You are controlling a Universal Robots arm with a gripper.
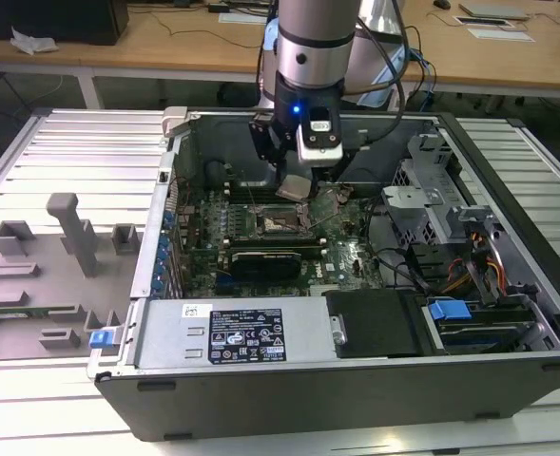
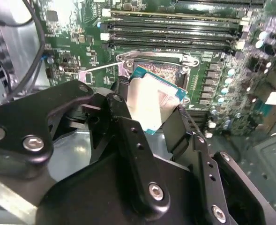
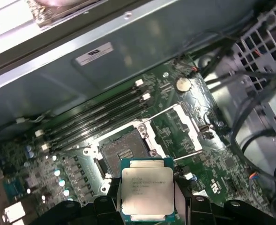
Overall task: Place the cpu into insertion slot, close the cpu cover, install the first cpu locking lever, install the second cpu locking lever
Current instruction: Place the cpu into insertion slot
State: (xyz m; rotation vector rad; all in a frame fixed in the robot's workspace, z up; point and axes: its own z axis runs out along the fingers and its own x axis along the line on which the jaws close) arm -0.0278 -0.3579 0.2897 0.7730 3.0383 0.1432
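Nearest to where I stood, well in front of the insertion slot (image 1: 281, 221), the silver shroud (image 1: 246, 334) with its printed label ran along the front of the open computer case (image 1: 356, 399). Off to the exterior view's left of the slot, outside the case, a grey fixture tray (image 1: 32, 285) lay on the ribbed table (image 1: 61, 142). Closer in, the green board (image 1: 346, 256) spread all around the slot. The slot itself sat bare, its pin field glinting in the first wrist view, with nothing seated in it. Just above the slot hung the gripper (image 1: 294, 182), its black fingers (image 2: 123, 117) clamped on opposite edges of the cpu (image 1: 295, 186). The chip was held clear of the slot, not touching it, with its pale metal top up and tilted out of level with the board. Beside the slot the cpu cover (image 3: 188, 123) stood swung open, the board showing through its window. The thin locking levers (image 3: 161, 111) stuck out unlatched along the slot's sides. Just beyond the slot ran the long black memory slots (image 3: 95, 119), and a round coin cell (image 3: 183, 84) sat on the board near the cover. Above the gripper the grey arm (image 1: 315, 38) rose out of the case. Farthest from the slot, behind the case's rear wall, stood a wooden desk (image 1: 165, 43).
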